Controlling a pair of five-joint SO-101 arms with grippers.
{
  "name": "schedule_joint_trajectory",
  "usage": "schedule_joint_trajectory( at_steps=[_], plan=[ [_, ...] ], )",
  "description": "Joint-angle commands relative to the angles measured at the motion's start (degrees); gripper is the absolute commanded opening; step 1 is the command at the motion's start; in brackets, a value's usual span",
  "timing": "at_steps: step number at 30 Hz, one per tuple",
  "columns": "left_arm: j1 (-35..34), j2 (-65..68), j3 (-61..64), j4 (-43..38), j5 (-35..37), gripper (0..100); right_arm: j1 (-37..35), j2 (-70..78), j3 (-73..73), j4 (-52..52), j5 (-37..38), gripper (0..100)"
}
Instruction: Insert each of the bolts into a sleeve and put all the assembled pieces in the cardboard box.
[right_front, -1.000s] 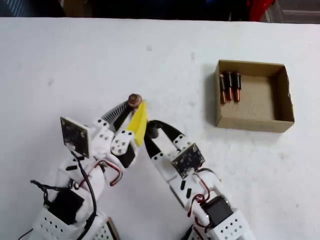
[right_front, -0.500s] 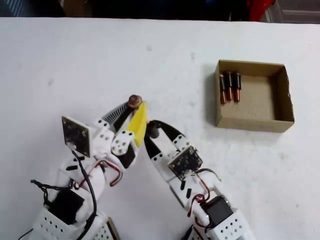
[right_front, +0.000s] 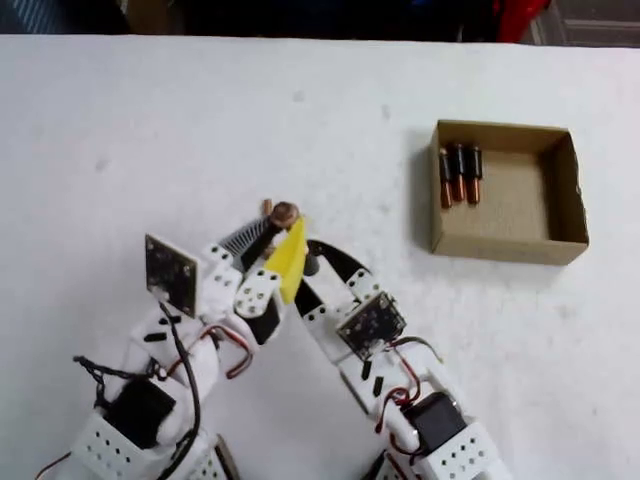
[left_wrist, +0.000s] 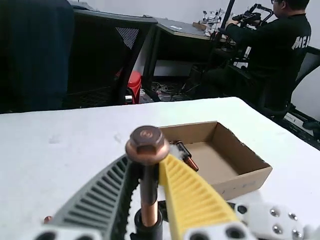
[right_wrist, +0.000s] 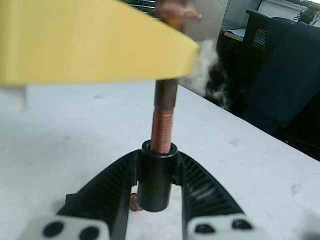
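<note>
Right wrist view: gripper (right_wrist: 156, 162) clasps sleeve (right_wrist: 156, 187), bolt (right_wrist: 162, 127) inside.

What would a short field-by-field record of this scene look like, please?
left gripper: shut on the bolt, just below its hex head
right gripper: shut on the black sleeve, held upright
bolt: upright, threaded end in the sleeve's mouth; depth hidden
cardboard box: on the table, apart from both arms
assembled pieces: three, side by side against one box wall

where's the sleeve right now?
The sleeve stands upright, clamped in the right gripper, left of the cardboard box in the high view. The bolt in the left gripper sits in its top.
</note>
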Motion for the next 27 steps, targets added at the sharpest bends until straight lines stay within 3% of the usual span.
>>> schedule_joint_trajectory(
  at_steps=[1, 27],
  plan=[
    [1.3, -0.7, -0.6, -0.4, 0.4, 2, 0.3, -0.7, 0.5, -1.2, 0.7, 1.7],
    [1.6, -0.7, 10.5, -0.9, 0.8, 2, 0.5, -0.7, 0.5, 0.8, 0.5, 1.7]
  ],
)
